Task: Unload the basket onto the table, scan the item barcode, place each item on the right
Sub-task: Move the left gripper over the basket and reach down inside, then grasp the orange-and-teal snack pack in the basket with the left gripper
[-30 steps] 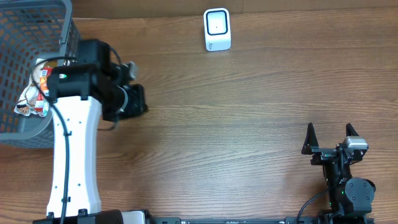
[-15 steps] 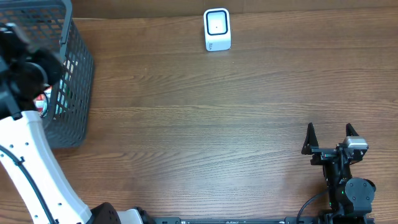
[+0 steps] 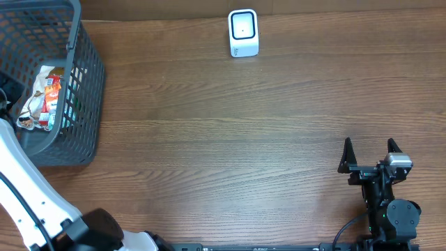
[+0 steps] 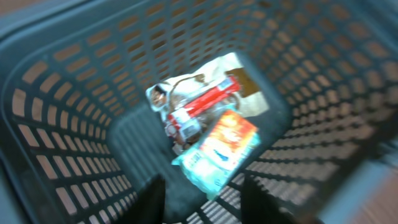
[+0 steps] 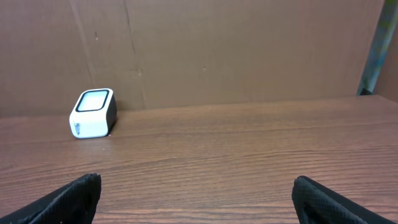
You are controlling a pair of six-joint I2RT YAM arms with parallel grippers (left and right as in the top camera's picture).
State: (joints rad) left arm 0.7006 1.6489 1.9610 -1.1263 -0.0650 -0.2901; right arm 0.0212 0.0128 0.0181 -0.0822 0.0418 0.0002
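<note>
Several snack packets (image 3: 43, 97) lie in the grey mesh basket (image 3: 83, 104) at the table's left end. From the left wrist view, an orange and teal packet (image 4: 221, 149) rests against a red and white one (image 4: 193, 106) on the basket floor. My left gripper (image 4: 202, 202) hovers above them, its fingers apart with nothing between them. In the overhead view, only the left arm's white link (image 3: 21, 188), black joint and part of its black wrist show. The white barcode scanner (image 3: 243, 33) stands at the table's far edge. My right gripper (image 3: 370, 153) rests open and empty at the front right, facing the scanner (image 5: 93, 113).
The basket's mesh walls (image 4: 74, 124) rise on all sides of the packets. A brown cardboard wall (image 5: 249, 50) backs the table behind the scanner. Bare wood (image 3: 244, 139) lies between basket, scanner and right arm.
My left arm swung left from beside the basket to above it, leaving most of the overhead view. Its fingers have parted. The right arm has not moved.
</note>
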